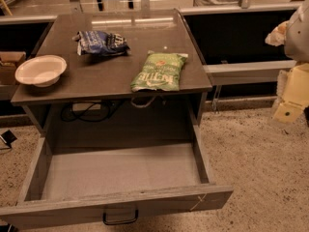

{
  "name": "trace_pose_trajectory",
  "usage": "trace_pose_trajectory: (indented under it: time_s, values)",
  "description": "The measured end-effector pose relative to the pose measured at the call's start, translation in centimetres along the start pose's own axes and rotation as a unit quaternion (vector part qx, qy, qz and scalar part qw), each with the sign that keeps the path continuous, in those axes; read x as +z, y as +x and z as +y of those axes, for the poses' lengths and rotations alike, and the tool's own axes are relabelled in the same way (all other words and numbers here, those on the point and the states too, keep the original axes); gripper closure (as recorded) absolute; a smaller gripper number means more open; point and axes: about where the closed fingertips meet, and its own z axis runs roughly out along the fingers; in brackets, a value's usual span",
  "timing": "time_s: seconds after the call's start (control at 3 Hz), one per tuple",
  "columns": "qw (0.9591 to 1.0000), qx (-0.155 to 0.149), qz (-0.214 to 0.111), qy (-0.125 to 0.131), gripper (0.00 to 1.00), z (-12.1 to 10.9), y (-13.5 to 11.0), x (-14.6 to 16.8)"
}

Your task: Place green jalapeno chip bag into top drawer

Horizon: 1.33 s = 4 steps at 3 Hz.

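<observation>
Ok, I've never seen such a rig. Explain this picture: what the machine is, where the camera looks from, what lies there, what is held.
One camera looks down at the front of a grey cabinet; where it is mounted cannot be told. The machine is a one-armed mobile robot; its pale gripper shows at the right edge, beside the cabinet, touching nothing on it. On its top lie the green jalapeno chip bag near the front edge, a dark blue chip bag behind it to the left, and a white bowl at far left. Below, the top drawer stands pulled open. None of these things is held.
</observation>
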Motion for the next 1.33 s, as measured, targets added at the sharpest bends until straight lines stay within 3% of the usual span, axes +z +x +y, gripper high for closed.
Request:
trace_pose_trajectory:
  time_s: [0.33,0.67,1.0,1.33]
  values:
    - [1.0,0.0,0.0,0.0,0.0,0.0,0.0,0.0]
    - [0.9998,-0.016,-0.012,0.007,0.0,-0.2,-1.7,0.6]
    - [0.9973,-0.065,-0.031,0.017,0.0,0.1,-6.3,3.5]
    - [0.9908,-0.117,-0.066,0.012,0.0,1.8,-12.4,9.8]
